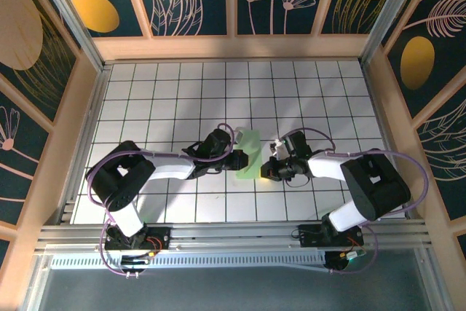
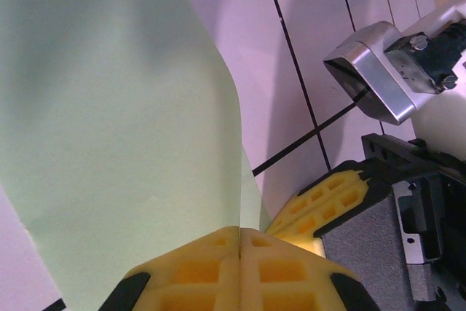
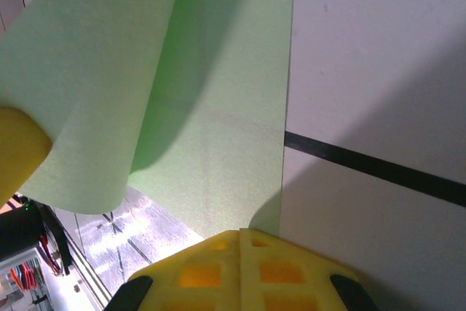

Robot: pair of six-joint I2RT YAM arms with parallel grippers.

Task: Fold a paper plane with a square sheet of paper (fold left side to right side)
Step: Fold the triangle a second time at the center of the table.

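The white gridded table is taking up the middle of the overhead frame. The left arm and the right arm are reaching in from the bottom edge toward its centre. The square sheet of paper is sitting there at mid-frame, pale green, with one part lifting and curling over the rest. The left gripper is pinching the sheet's left side with its jaws pressed together. The right gripper is clamping the lower right edge, its jaws also closed on the paper.

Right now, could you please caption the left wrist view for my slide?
Curled green paper pinched in the shut left gripper, right gripper close beside.
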